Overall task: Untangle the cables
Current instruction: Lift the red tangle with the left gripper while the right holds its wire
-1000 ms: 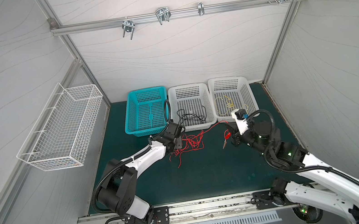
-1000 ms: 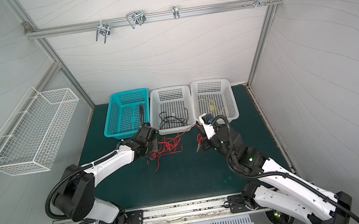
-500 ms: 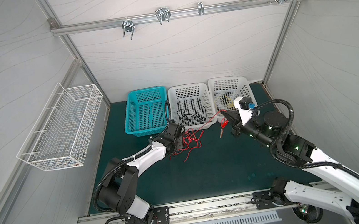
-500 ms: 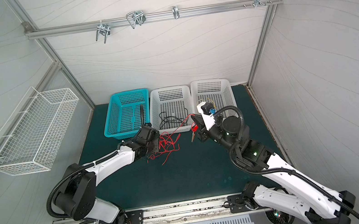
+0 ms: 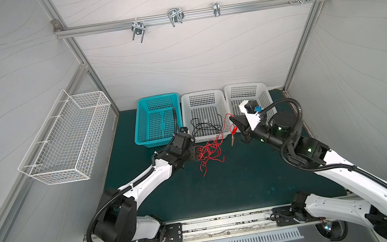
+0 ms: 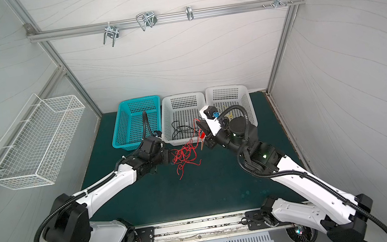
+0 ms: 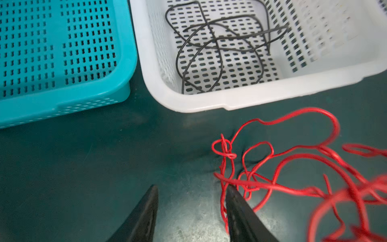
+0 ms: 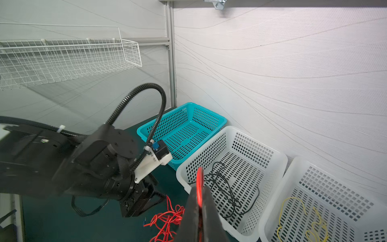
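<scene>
**Operator:** What are you doing with the red one?

**Me:** I am gripping the red cable [image 8: 199, 176] in my right end effector [image 8: 200, 191], which is clenched on it and raised above the counter [image 5: 223, 194]. An alligator clip [image 5: 234, 129] is dangling just beside that grip. The rest of the cable is lying in a loose heap on the counter, just in front of the middle white basket [image 7: 209, 104].

**Operator:** And the left?

**Me:** My left end effector [image 7: 191, 187] is hanging released, low over the counter, with nothing between its fingers. One finger [image 7: 240, 209] is lying against a strand at the heap's edge.

**Operator:** The other cables?

**Me:** The black cable [image 5: 202, 126] is lying in the middle white basket and the yellow cable [image 8: 316, 227] in the end white basket [image 8: 297, 161] beside it. Both are clear of the red.

**Operator:** How are you planning to do this step well?

**Me:** I am judging the small knot [image 7: 225, 150] to be the trouble. I am aiming to close the left on one strand beside it, not a bunch. Then I am pinning that strand low while the right is drawing up slowly, since a quick pull risks tightening the knot.
</scene>
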{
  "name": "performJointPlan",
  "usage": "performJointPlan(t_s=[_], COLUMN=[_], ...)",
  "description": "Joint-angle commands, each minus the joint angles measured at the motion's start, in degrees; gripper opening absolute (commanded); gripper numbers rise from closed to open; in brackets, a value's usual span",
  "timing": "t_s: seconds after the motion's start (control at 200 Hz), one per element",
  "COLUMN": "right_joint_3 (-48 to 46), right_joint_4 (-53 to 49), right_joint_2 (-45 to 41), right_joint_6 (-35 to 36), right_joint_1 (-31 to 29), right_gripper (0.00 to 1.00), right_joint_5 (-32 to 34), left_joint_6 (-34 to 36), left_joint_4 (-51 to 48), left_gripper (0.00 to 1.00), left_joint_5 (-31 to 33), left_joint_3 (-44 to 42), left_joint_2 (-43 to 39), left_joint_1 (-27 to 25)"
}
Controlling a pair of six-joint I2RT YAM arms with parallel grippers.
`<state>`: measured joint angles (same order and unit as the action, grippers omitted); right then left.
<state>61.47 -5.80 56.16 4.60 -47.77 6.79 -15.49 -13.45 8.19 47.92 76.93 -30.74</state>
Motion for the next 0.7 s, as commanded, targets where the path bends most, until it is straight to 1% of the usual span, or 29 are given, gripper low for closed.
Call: performJointPlan(t_s=[0.0,0.22,0.36,0.475,0.6,0.695], right_joint_3=[1.6,2.1,2.3,2.8,3.2,3.1], right_joint_4=[-0.9,-0.5,0.1,0.7,1.0,1.1], right_joint_2=[0.9,3.0,4.0,4.5,4.6,3.8], right_joint_6=[2.0,2.2,1.9,1.4,1.2,1.1], right_joint_1=[-0.2,-0.2,-0.2,-0.2,-0.2,-0.2], right_gripper=[0.0,0.0,0.0,0.0,0.0,0.0], right_joint_5=[0.0,-2.6,-7.3,-11.4,-14.2,-16.0], left_joint_6=[1.8,4.3,5.8,9.3,13.1,14.1], left_joint_4=[2.3,5.9,9.1,10.3,10.7,12.7], left_gripper=[0.56,0.64,0.67,0.68,0.68,0.68], left_joint_5=[-2.9,-12.5,-17.1,-18.5,-19.2,-20.4], left_joint_3=[0.5,1.5,2.5,4.8,8.1,9.1], left_joint_2=[-3.4,-8.6,-9.1,-7.6,-5.3,-4.0], left_joint_1=[0.3,0.0,-1.1,-4.1,-7.5,-8.2])
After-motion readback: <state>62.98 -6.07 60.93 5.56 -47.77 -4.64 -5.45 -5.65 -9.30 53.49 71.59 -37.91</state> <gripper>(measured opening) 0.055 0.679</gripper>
